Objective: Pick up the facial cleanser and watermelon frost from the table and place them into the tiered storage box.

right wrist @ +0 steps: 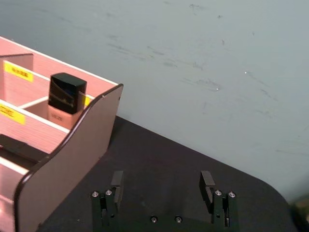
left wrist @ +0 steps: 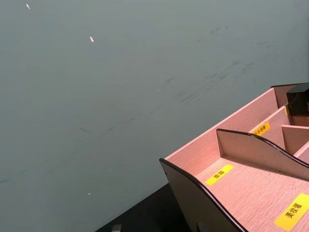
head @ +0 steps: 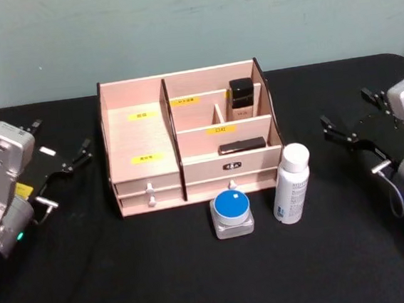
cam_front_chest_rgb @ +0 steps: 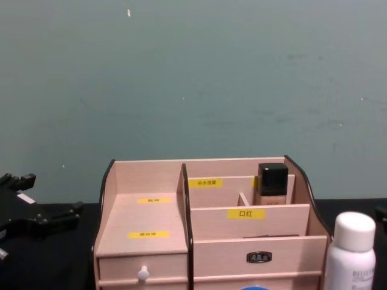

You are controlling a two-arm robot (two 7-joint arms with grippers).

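The facial cleanser (head: pixel 291 184), a tall white bottle, stands upright on the black table in front of the box's right end; it also shows in the chest view (cam_front_chest_rgb: pixel 352 254). Just left of it sits the watermelon frost (head: pixel 232 214), a squat clear jar with a blue lid. Behind both stands the tiered storage box (head: pixel 140 139), also seen from the wrists (left wrist: pixel 251 186) (right wrist: pixel 67 154). My left gripper (head: pixel 63 140) hovers open, left of the box. To the box's right my right gripper (head: pixel 347 114) hovers open, its fingers (right wrist: pixel 117 181) spread with nothing between.
A beige bottle with a square black cap (head: pixel 241 99) stands in the box's back right compartment, and a dark flat item (head: pixel 241 145) lies in the tier below. A teal wall rises behind the table. Bare black tabletop (head: pixel 163 270) lies in front of the box.
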